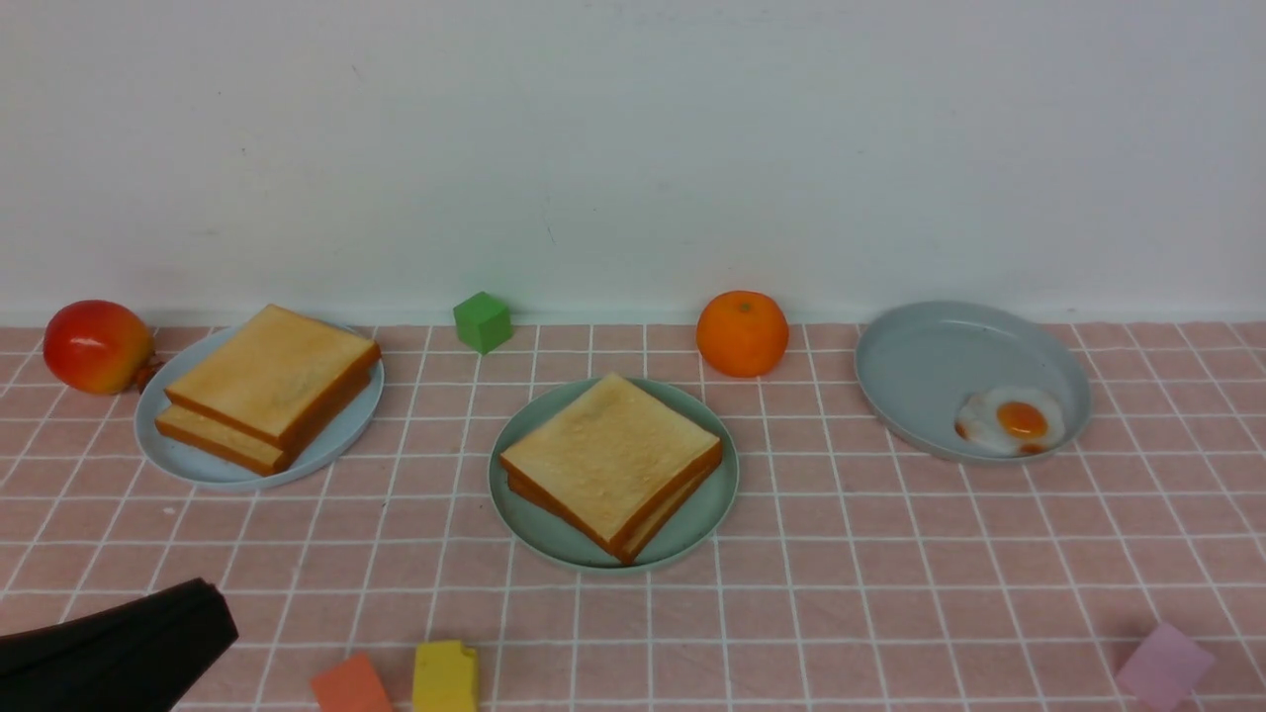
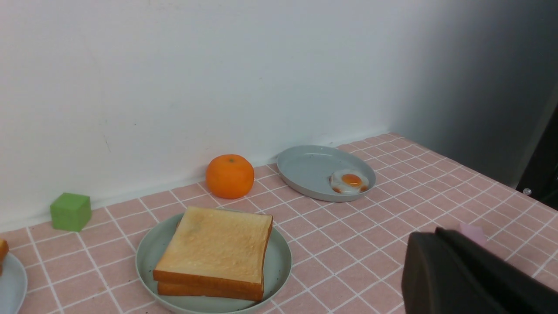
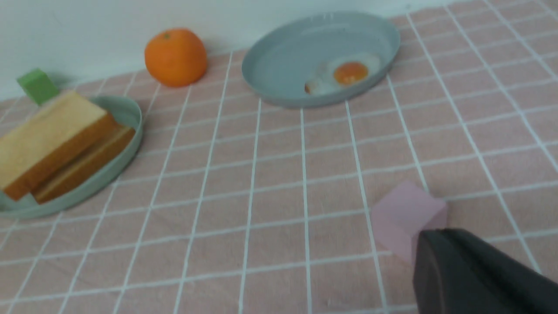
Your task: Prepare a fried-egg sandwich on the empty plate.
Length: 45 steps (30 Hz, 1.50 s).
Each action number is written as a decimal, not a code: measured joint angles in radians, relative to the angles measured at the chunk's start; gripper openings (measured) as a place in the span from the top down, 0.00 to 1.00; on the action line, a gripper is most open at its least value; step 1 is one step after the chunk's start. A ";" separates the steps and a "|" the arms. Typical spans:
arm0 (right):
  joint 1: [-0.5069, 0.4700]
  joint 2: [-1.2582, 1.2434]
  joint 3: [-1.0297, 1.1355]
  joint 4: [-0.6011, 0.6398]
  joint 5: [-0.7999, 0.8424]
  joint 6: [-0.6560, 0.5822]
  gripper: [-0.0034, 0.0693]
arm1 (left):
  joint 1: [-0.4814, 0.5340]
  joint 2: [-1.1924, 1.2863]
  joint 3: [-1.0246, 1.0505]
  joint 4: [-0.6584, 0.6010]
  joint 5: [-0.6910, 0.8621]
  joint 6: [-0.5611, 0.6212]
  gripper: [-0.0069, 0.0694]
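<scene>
While parked clear of the plates, closed on nothing: left gripper [image 1: 213, 618], near edge. Then one apple [image 1: 97, 346]; two spare slices [image 1: 272, 371] stacked on blue plate [image 1: 198, 465], as supply; one green cube [image 1: 483, 321]; two toast slices [image 1: 608, 455] stacked on mint plate [image 1: 697, 514], centre, no egg visible between; one orange [image 1: 742, 333]; one egg [image 1: 1014, 420] on grey plate [image 1: 930, 366], apparently not yet placed; right gripper [image 3: 425, 261] beside pink block [image 3: 405, 218], likewise closed.

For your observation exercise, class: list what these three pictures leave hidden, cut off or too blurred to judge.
- Front view: the left claw is cut by the frame edge; the right claw is out of frame.
- Front view: whether anything lies between the two golden-brown square toast slices on the round mint-green plate is hidden by the top slice.
- Right wrist view: those slices are blurred and cut off; the dark claw covers part of the pale pink block.
</scene>
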 joint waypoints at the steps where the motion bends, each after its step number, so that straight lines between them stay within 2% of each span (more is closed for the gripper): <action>1: 0.000 0.000 0.002 -0.001 -0.008 -0.001 0.97 | 0.000 0.000 0.000 0.000 0.000 0.000 0.91; 7: 0.002 0.000 0.019 -0.003 -0.001 -0.047 0.97 | 0.000 0.000 0.000 0.000 0.001 -0.001 0.91; 41: 0.002 0.000 0.011 -0.010 0.044 -0.049 0.95 | 0.001 0.000 0.000 0.000 0.004 -0.001 0.88; 43: 0.002 0.000 0.011 -0.010 0.044 -0.049 0.94 | 0.015 0.000 0.000 0.002 0.004 -0.001 0.88; 45: 0.002 0.000 0.011 -0.009 0.044 -0.049 0.94 | 0.098 -0.016 0.001 0.005 0.007 -0.003 0.88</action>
